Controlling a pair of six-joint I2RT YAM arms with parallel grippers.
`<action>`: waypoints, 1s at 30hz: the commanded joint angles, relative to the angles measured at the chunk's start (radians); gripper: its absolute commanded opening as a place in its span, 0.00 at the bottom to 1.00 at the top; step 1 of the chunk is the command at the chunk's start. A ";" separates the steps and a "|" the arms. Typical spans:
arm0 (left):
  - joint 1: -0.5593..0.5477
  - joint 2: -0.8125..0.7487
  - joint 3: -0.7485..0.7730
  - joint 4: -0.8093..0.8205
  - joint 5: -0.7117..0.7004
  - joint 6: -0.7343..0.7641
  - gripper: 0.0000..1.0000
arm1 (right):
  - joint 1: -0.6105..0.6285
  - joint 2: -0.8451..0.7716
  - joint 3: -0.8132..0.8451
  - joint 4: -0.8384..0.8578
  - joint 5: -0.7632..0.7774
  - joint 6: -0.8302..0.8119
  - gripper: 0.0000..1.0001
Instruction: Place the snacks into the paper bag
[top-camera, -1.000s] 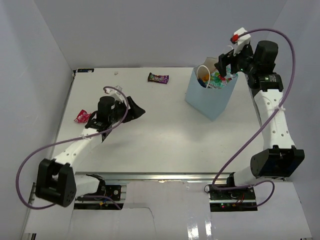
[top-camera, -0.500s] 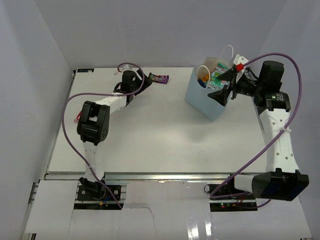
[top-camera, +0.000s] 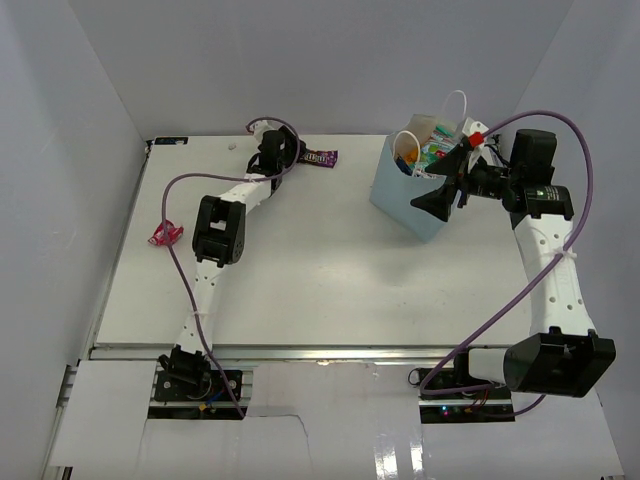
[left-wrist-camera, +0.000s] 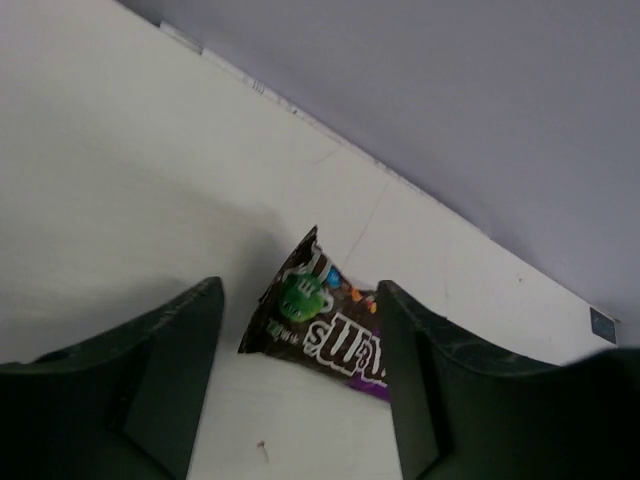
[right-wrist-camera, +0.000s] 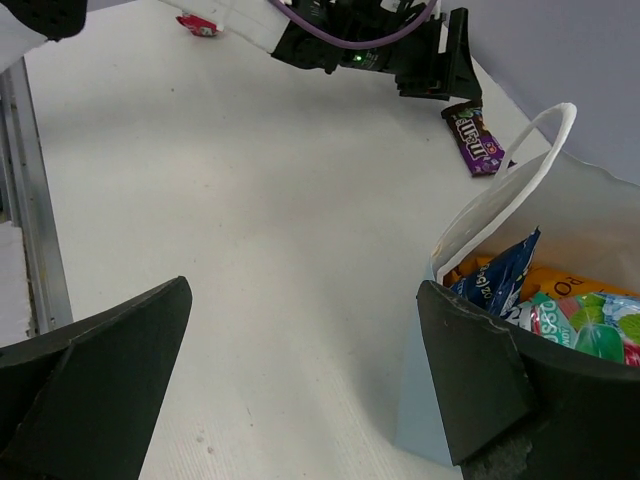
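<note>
Snacks seen from above: several packets sit inside the paper bag, which stands upright at the far right of the table. The purple candy pack lies at the far edge and the red-pink wrapper lies near the left edge. My left gripper hangs just left of the candy pack. My right gripper is at the bag's right side, jaws spread wide and empty. A second ago my left arm was down by the red-pink wrapper and my right gripper was over the bag's mouth.

From my left wrist, the jaws stand apart and hold nothing. The candy pack lies flat between my two fingers, and I cannot tell whether it touches either one.

From my right wrist, the jaws are fully apart and empty. The paper bag sits by my right finger, and whether they touch I cannot tell. A dark blue bag, an orange bag and a teal-white bag show inside it.
</note>
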 joint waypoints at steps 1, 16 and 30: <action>0.021 0.049 0.117 0.013 0.079 0.062 0.68 | -0.003 0.013 0.042 0.011 -0.044 0.027 1.00; 0.029 0.157 0.209 -0.042 0.264 0.031 0.37 | -0.003 0.020 0.068 0.012 -0.032 0.041 1.00; 0.047 -0.271 -0.342 0.090 0.500 0.141 0.00 | 0.035 -0.006 0.085 -0.075 -0.102 -0.115 1.00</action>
